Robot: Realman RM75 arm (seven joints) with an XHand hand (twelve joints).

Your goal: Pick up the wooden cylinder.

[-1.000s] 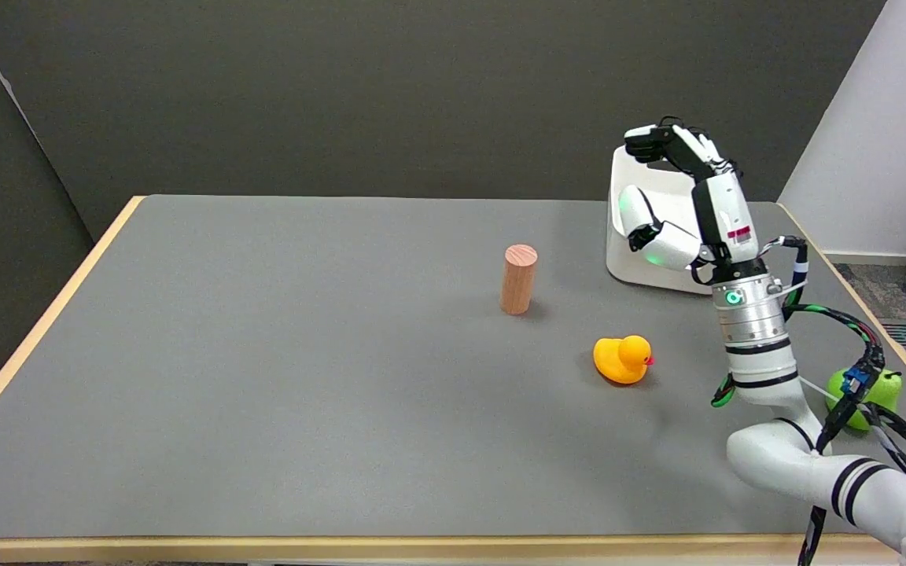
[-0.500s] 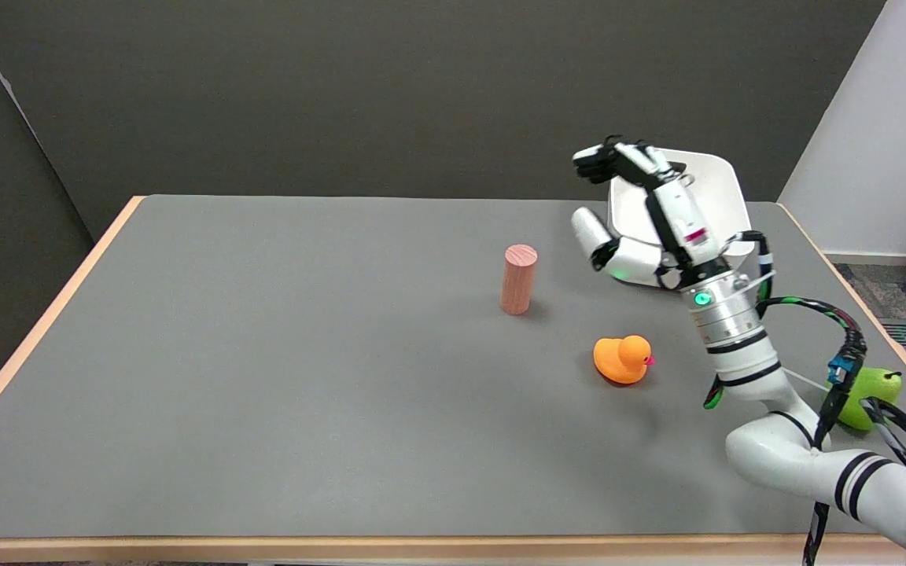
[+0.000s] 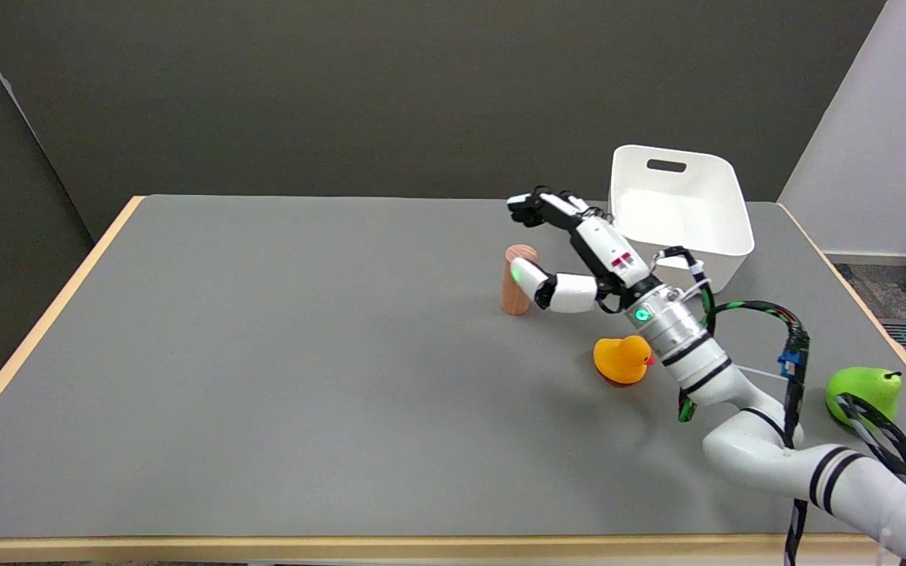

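Note:
The wooden cylinder (image 3: 513, 288) stands upright on the grey table (image 3: 264, 354), right of centre. My right hand (image 3: 571, 251) hovers just to its right with the fingers spread wide. The thumb (image 3: 532, 279) overlaps the cylinder's right side in the picture, and the other fingers arch above and behind its top. I cannot tell whether the thumb touches the wood. Nothing is held in the hand.
A yellow rubber duck (image 3: 620, 359) sits right under my forearm. A white bin (image 3: 679, 211) stands at the back right. A green pear-shaped toy (image 3: 862, 393) lies near the right edge, partly behind cables.
My right hand has swung left and down from in front of the white bin to right beside the cylinder. The cylinder and the duck have stayed put.

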